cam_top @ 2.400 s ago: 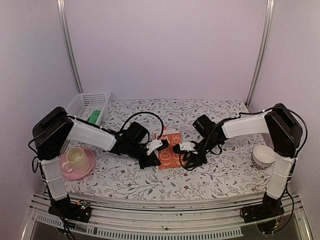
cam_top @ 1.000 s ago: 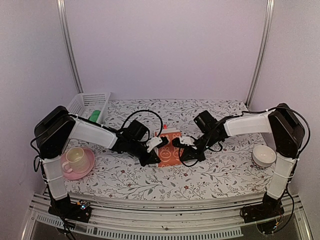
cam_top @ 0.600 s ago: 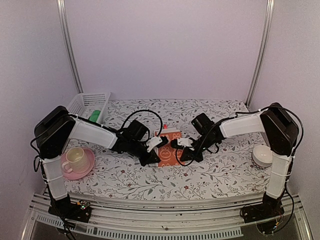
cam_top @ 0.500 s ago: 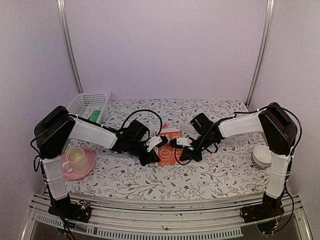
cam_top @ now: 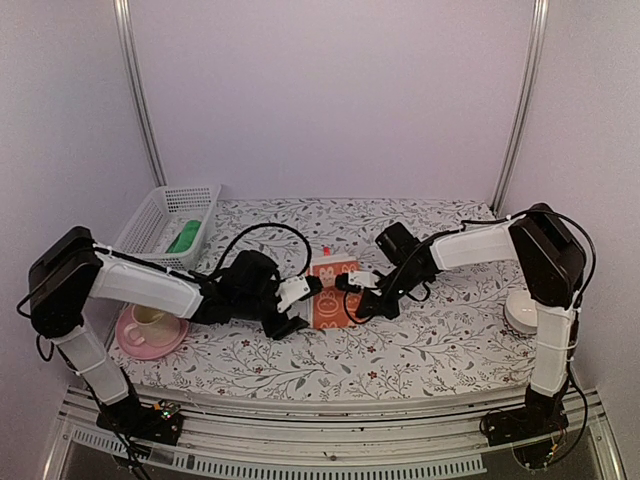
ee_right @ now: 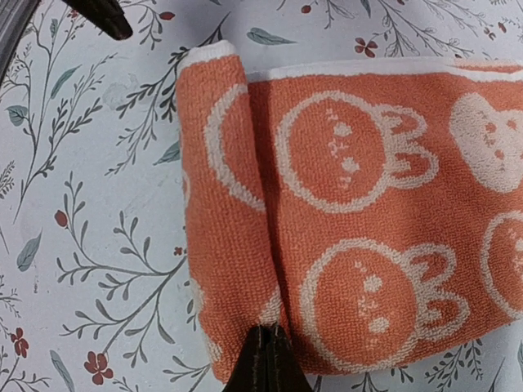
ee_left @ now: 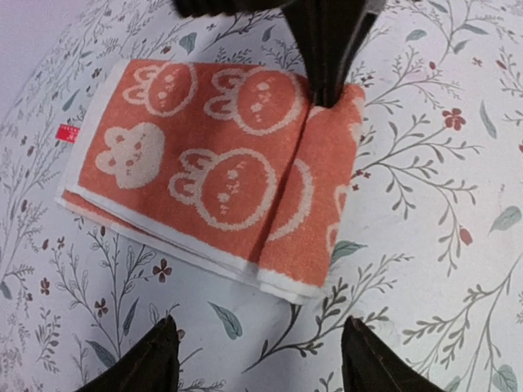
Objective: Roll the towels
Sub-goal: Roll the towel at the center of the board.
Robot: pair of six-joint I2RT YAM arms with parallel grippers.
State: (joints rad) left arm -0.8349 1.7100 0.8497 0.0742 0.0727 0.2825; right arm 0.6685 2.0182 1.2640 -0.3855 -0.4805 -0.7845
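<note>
The orange-red towel (cam_top: 331, 288) with white rabbit shapes lies folded mid-table, one end turned over into a thick first roll (ee_left: 323, 188). My left gripper (cam_top: 297, 306) is open just short of the towel's near-left edge, fingertips (ee_left: 155, 359) apart over bare tablecloth, touching nothing. My right gripper (cam_top: 352, 288) is shut, its tips (ee_right: 268, 347) pinched on the towel (ee_right: 368, 204) at the crease beside the rolled end. The green towel (cam_top: 185, 237) lies in the white basket at the back left.
The white basket (cam_top: 160, 212) stands at the back left corner. A cup on a pink saucer (cam_top: 150, 328) sits under my left arm. A white bowl (cam_top: 524, 310) is by the right arm's base. A floral cloth (cam_top: 430, 350) covers the table.
My left gripper has opened, let go of the orange-red towel and drawn back to the left, rising a little. My right gripper stays shut at the rolled end.
</note>
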